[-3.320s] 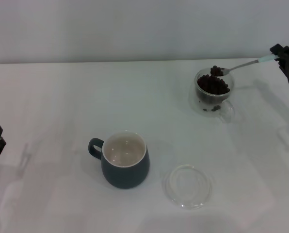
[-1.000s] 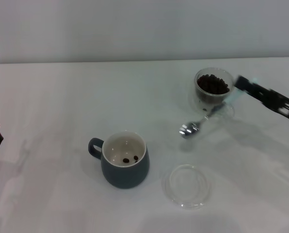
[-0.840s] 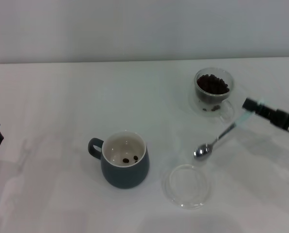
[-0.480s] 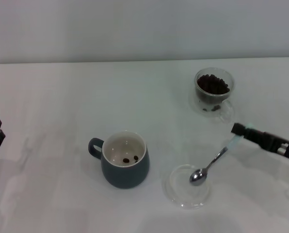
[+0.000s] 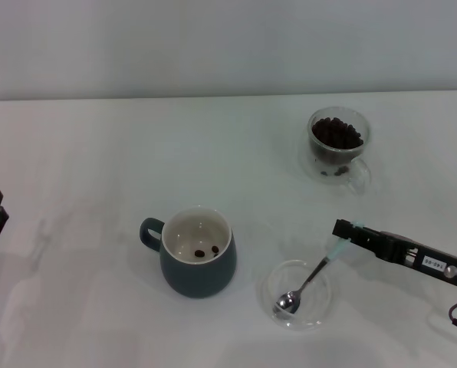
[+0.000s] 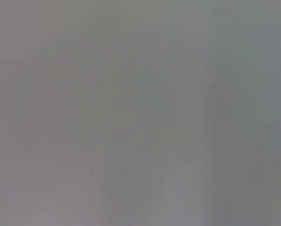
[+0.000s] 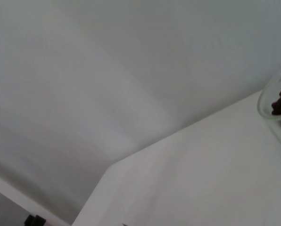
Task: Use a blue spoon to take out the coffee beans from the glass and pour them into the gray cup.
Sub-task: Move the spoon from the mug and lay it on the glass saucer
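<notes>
Fingers of my right gripper (image 5: 343, 230) pinch the blue spoon (image 5: 309, 277) by its handle, bowl resting in the clear saucer (image 5: 271, 291) ahead. Beyond it sits the gray cup (image 5: 198, 253), holding two coffee beans (image 5: 205, 251); the glass (image 5: 337, 142) stands well off.

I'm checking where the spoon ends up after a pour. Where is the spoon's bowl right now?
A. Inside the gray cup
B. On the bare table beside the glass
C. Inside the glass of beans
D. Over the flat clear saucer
D: in the head view the spoon, held at its blue handle end by the right gripper, has its metal bowl within the saucer's rim, apart from the gray cup and the glass.
</notes>
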You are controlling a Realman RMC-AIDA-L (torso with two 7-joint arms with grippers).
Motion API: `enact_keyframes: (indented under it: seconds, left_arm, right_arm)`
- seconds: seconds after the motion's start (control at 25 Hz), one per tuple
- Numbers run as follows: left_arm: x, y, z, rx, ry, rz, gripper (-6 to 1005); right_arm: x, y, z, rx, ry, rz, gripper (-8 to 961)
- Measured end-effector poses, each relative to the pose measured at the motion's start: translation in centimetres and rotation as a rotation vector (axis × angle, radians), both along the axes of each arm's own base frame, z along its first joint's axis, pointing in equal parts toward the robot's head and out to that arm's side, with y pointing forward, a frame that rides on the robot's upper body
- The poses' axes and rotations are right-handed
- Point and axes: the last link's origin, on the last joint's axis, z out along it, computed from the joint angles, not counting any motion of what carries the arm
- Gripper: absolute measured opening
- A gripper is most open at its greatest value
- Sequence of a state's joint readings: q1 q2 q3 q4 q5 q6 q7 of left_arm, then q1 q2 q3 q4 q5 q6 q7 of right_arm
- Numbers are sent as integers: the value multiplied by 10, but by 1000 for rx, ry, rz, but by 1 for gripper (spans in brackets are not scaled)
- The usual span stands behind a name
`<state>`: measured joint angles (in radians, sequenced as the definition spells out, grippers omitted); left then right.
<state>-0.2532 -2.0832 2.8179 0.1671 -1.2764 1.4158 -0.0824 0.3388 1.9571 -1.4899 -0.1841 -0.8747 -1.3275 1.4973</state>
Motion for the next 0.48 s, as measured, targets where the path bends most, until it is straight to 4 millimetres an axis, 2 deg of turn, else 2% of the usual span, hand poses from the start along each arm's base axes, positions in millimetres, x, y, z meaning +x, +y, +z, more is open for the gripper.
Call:
enact_keyframes:
  seconds: [0.36,0.48]
  left_arm:
    - [-1,-1,1,2,-1,2,802]
    - [-1,0,1,3,2,1,801]
  right_arm:
    - [3,1,-3,1,-15,-28,314]
    - [7,2,3,35,-10,-46,317]
